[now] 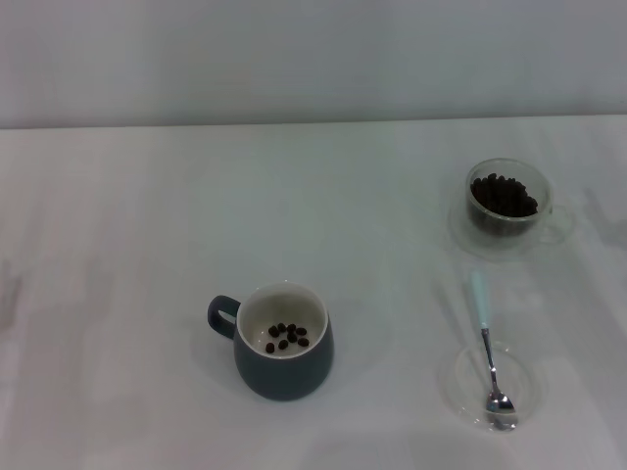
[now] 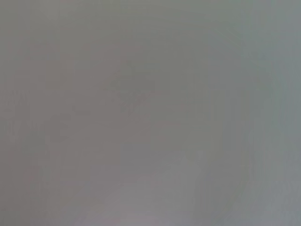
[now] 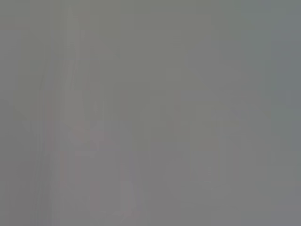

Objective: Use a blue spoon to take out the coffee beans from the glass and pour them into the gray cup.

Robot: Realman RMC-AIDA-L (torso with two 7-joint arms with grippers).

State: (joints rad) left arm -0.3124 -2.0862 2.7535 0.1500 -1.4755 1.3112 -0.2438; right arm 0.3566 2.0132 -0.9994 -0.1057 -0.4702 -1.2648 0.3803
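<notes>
In the head view the gray cup (image 1: 282, 342) stands at the front centre, its handle pointing left, with several coffee beans (image 1: 286, 337) on its cream floor. The glass (image 1: 506, 200) stands at the back right, holding a heap of coffee beans (image 1: 503, 196). The blue spoon (image 1: 488, 346) lies at the front right, its metal bowl resting on a flat clear saucer (image 1: 496, 382) and its pale handle pointing away from me. Neither gripper shows in any view; both wrist views are blank grey.
A second clear saucer (image 1: 466, 233) sits under the glass. The white table (image 1: 118, 245) stretches wide on the left, and a pale wall runs along its far edge.
</notes>
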